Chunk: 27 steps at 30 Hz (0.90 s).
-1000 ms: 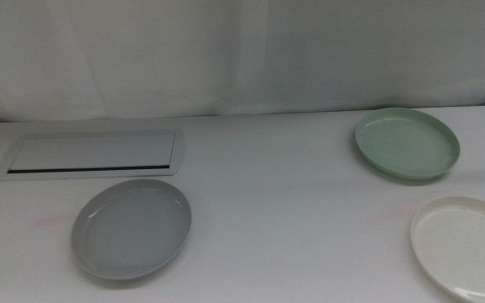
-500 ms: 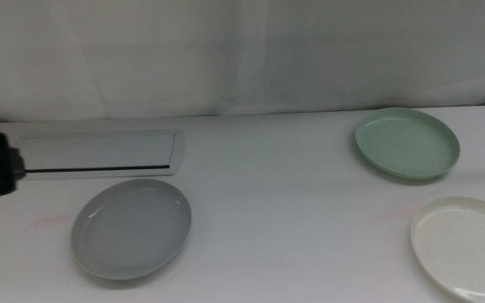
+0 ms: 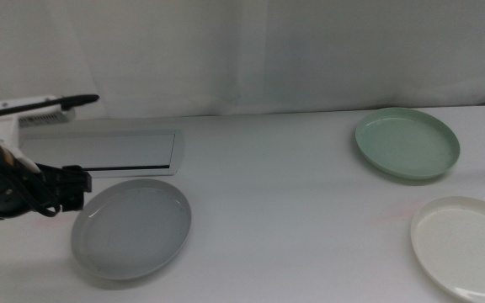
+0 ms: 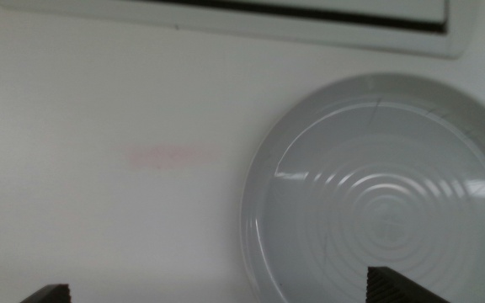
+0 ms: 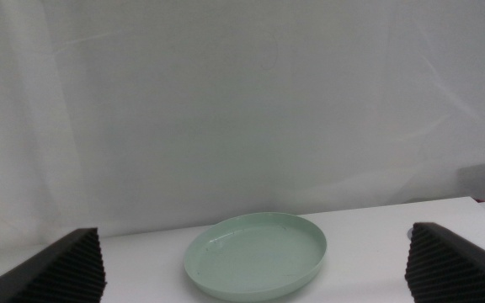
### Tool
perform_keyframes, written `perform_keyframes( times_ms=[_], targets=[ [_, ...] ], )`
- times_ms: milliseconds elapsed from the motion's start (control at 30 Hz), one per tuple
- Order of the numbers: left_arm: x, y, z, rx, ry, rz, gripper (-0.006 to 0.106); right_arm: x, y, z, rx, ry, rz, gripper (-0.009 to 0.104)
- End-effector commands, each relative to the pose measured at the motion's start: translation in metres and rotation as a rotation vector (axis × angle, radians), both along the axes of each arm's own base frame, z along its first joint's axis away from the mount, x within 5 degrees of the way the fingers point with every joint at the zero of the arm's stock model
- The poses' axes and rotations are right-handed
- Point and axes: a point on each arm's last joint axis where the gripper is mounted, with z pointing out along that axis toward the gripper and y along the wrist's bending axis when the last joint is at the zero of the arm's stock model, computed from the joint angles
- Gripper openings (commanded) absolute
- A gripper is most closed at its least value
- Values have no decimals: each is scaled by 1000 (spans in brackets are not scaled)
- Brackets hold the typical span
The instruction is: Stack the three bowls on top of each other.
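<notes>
The grey bowl (image 3: pixel 131 227) lies at the front left of the table. My left gripper (image 3: pixel 76 190) hangs open over its left rim. In the left wrist view one jaw is above the grey bowl (image 4: pixel 377 194) and the other above bare table, so the left gripper (image 4: pixel 221 290) straddles the rim. The mint green bowl (image 3: pixel 407 141) rests at the back right, and the speckled off-white bowl (image 3: pixel 466 246) at the front right. My right gripper (image 5: pixel 249 273) is out of the middle view; it is open, high over the table, facing the green bowl (image 5: pixel 255 257) from a distance.
A flat white panel (image 3: pixel 95 153) with a dark slot lies behind the grey bowl, its edge also in the left wrist view (image 4: pixel 226 10). A white curtain (image 3: pixel 242 50) closes off the back of the table. A faint pink mark (image 4: pixel 171 156) stains the table left of the grey bowl.
My left arm came in from the left edge and moved right, up to the grey bowl's rim. None of the bowls moved.
</notes>
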Motion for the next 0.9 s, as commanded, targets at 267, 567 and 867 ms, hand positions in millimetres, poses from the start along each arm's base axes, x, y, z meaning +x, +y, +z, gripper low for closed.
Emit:
perform_keyframes(
  times_ms=[267,567,867],
  targets=[
    [31,-4,-57,-15,105,21,90,1,0,-12,-5,13,5,97],
    [39,-6,-82,-20,144,22,88,1,0,-12,-5,13,5,97],
    [44,-7,-97,-30,156,19,82,1,0,-12,1,14,5,97]
  ],
)
